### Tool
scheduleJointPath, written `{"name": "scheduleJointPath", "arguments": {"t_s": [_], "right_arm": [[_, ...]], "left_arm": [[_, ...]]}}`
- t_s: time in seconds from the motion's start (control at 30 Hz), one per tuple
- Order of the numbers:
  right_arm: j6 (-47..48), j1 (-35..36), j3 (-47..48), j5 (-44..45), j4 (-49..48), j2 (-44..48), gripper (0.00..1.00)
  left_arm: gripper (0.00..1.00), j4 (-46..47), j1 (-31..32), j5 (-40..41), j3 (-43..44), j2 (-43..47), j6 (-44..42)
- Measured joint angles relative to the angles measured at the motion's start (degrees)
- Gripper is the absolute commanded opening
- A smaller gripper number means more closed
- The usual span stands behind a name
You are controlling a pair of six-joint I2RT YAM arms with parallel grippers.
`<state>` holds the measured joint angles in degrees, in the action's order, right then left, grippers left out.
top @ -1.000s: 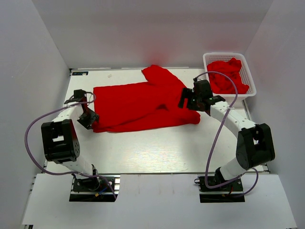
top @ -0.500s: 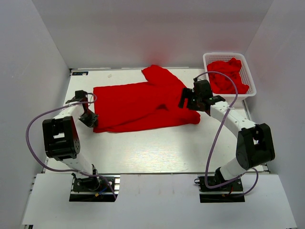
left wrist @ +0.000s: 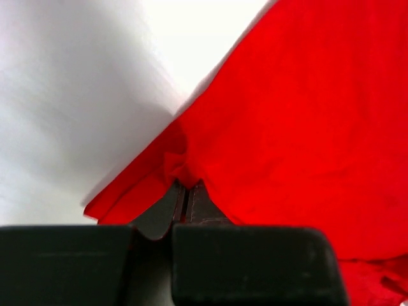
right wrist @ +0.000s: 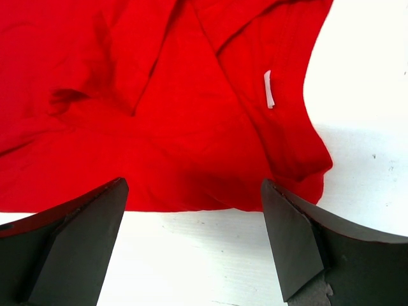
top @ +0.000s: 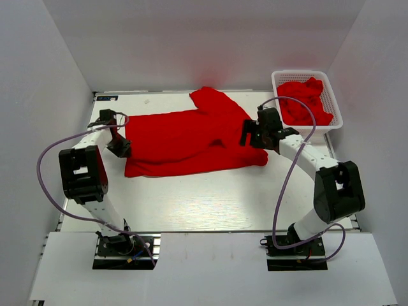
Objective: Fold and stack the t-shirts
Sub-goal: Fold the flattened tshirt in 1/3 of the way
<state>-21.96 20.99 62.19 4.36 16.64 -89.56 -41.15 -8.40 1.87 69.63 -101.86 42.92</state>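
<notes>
Left wrist view shows the left tool [left wrist: 186, 191] clamped shut on the t-shirt [left wrist: 287, 127] hem, now carried farther from its base than 1 second ago, while the right tool [right wrist: 192, 191] hovers wide open over the collar [right wrist: 299, 95], suggesting straightening before folding

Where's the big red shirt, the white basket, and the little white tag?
big red shirt [top: 185, 140], top view, middle of its body.
white basket [top: 332, 99], top view, its right wall.
little white tag [right wrist: 269, 89], right wrist view, its middle.

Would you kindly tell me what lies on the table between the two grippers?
The red t-shirt fills that stretch, from the left gripper pinching its edge to the open right gripper, as the top view shows.
</notes>
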Motion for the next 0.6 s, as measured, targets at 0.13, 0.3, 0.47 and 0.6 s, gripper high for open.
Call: {"name": "scheduleJointPath", "arguments": {"t_s": [0.13, 0.3, 0.47, 0.6], "right_arm": [[0.2, -0.02, 0.59, 0.55, 0.5, -1.22, 0.9], [0.59, -0.04, 2.1, 1.55, 1.03, -2.91, 0.9], [1.25, -0.04, 3.02, 2.38, 1.4, -4.17, 0.9], [2.19, -0.04, 3.5, 2.8, 1.57, -4.7, 0.9]], "left_arm": [[0.0, -0.59, -0.07, 0.07, 1.97, -2.54, 0.0], [0.0, -1.64, -0.04, 0.42, 6.12, -5.92, 0.0], [0.05, -2.97, -0.07, 1.11, 9.2, -9.46, 0.44], [0.1, -5.44, -0.13, 1.99, 12.17, -11.98, 1.11]]}}
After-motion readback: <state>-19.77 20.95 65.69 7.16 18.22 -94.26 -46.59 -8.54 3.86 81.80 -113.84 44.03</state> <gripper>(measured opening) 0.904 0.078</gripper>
